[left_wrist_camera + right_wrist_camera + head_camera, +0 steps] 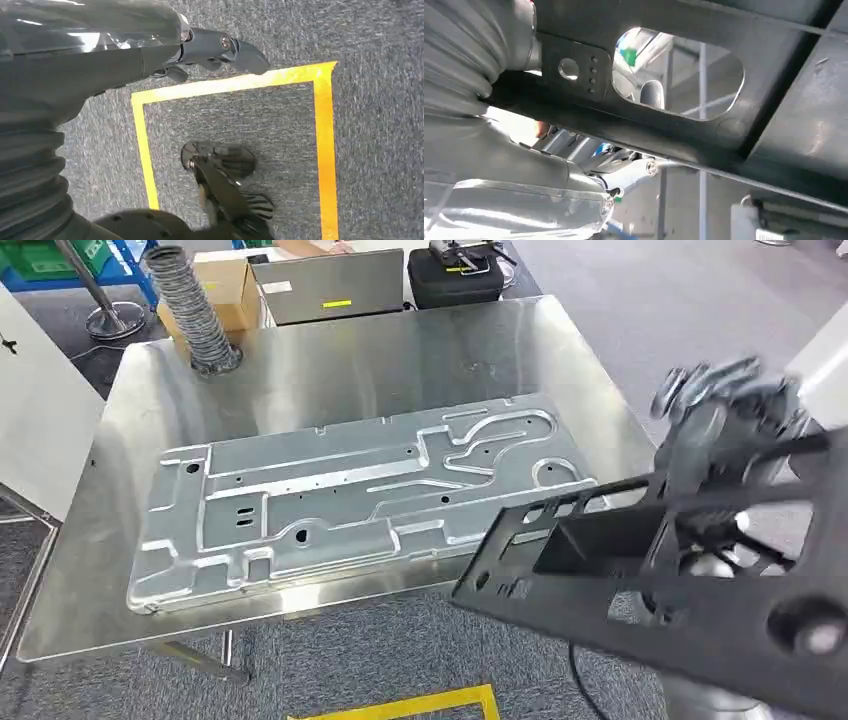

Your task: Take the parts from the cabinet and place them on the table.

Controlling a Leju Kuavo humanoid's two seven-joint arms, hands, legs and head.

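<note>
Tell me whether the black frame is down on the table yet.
Not yet: the black frame is held tilted by the right hand, hanging past the table edge.

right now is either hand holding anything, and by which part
The right hand holds the black frame part by its long upper edge, near the middle. The left hand holds nothing.

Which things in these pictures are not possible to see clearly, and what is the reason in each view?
- Right hand: blurred in the head view, and the black frame part covers its lower part; how it grips cannot be told.
- Black frame part: cut off by the head view's right and bottom edges; full shape unknown.
- Right wrist view: the frame blocks the scene behind.
- Left hand: fingers partly hidden behind the hand itself.
- Boxes behind the table: cut off by the top edge.
</note>
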